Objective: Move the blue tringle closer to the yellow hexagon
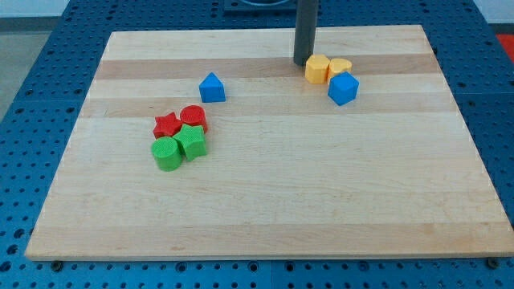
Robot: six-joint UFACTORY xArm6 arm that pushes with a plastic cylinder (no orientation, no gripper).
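Note:
The blue triangle (pixel 212 87) lies on the wooden board (pixel 265 201), left of centre near the view's top. The yellow hexagon (pixel 317 69) sits at the upper right, touching a yellow heart-like block (pixel 340 66) on its right. A blue cube (pixel 343 88) sits just below them. My tip (pixel 303 63) rests on the board just left of the yellow hexagon, close to it, and well to the right of the blue triangle.
A cluster sits at the left: a red star (pixel 167 124), a red cylinder (pixel 193 117), a green cylinder (pixel 167 153) and a green star-like block (pixel 192 142). Blue perforated table surrounds the board.

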